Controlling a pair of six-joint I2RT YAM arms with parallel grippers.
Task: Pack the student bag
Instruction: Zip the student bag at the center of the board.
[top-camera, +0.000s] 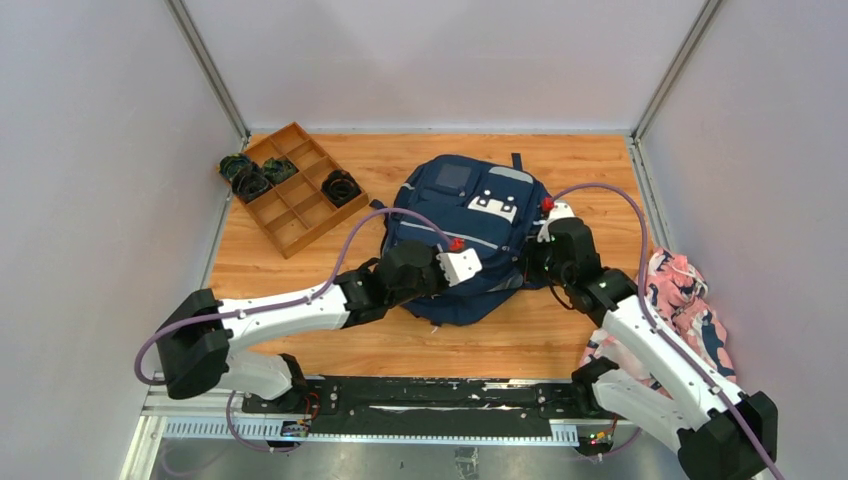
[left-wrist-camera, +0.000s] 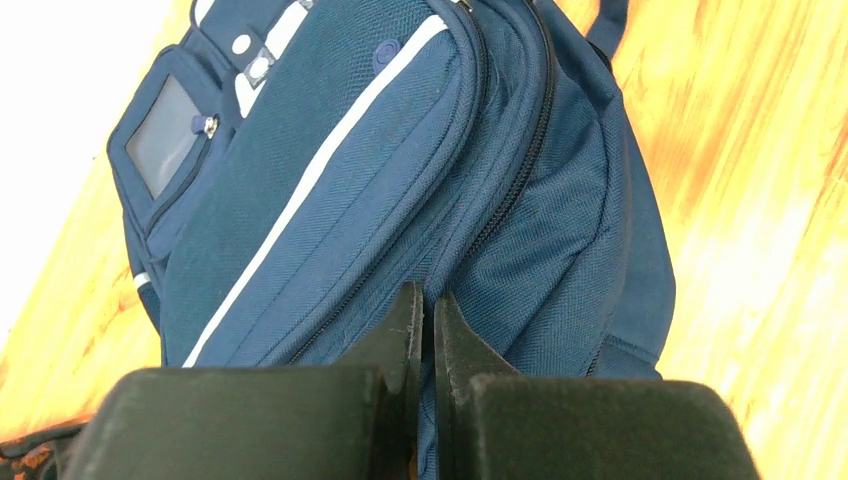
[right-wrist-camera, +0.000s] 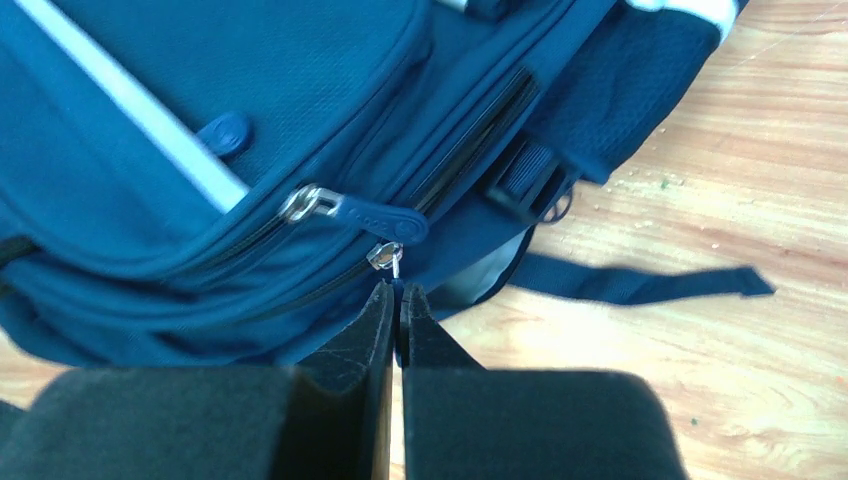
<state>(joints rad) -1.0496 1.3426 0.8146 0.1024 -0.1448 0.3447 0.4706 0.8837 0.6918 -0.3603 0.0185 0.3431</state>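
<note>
The navy student bag (top-camera: 470, 215) lies flat in the middle of the wooden table, grey panel toward the far side. My left gripper (top-camera: 487, 270) is at its near edge, shut on a fold of the bag's fabric (left-wrist-camera: 470, 250) beside a zipper seam; its jaws (left-wrist-camera: 428, 300) stand almost together with cloth between them. My right gripper (top-camera: 535, 262) is at the bag's right side. In the right wrist view it (right-wrist-camera: 397, 290) is shut on a small zipper pull hanging from a metal slider (right-wrist-camera: 384, 256). A second blue zipper pull (right-wrist-camera: 375, 213) lies just above.
A wooden compartment tray (top-camera: 285, 215) with dark coiled items stands at the far left. A pink-and-navy patterned cloth bundle (top-camera: 690, 300) lies at the right edge. A loose bag strap (right-wrist-camera: 640, 283) trails on the table by the right gripper. Walls close three sides.
</note>
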